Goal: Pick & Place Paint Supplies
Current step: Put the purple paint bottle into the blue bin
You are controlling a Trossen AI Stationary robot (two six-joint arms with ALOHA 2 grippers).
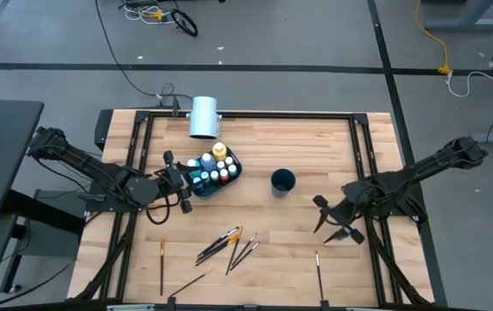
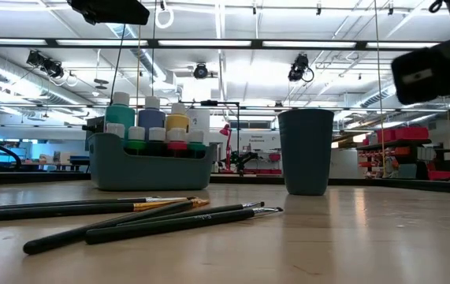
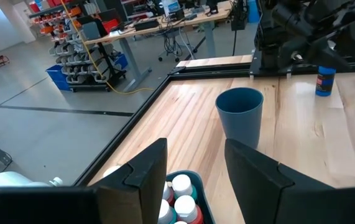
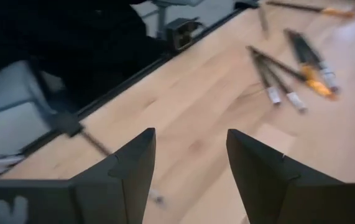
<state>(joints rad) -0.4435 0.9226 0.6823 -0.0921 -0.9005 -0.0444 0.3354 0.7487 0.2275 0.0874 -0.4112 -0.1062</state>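
The right gripper (image 1: pixel 331 220) hangs over the table's right side, jaws half open and empty; in its wrist view bare wood shows between the fingers (image 4: pixel 133 165). The left gripper (image 1: pixel 180 177) sits beside the caddy (image 1: pixel 230 173), also partly open and holding nothing, with bottle caps just below its fingers (image 3: pixel 146 171).

The table (image 1: pixel 263 138) carries a white cylinder (image 1: pixel 204 117) at its far edge. The caddy, left of centre, is packed with paint bottles (image 1: pixel 213 167). A dark cup (image 1: pixel 282 180) stands to its right, well apart.

The brushes (image 1: pixel 229 244) lie loose along the near edge: a cluster near the middle, one (image 1: pixel 161 266) off to the left, another (image 1: pixel 318 272) to the right. That single right-hand brush lies just near of the right gripper, its long axis running roughly front to back. It looks like the right arm's likeliest pick. The jaws would need to straddle it across the handle.
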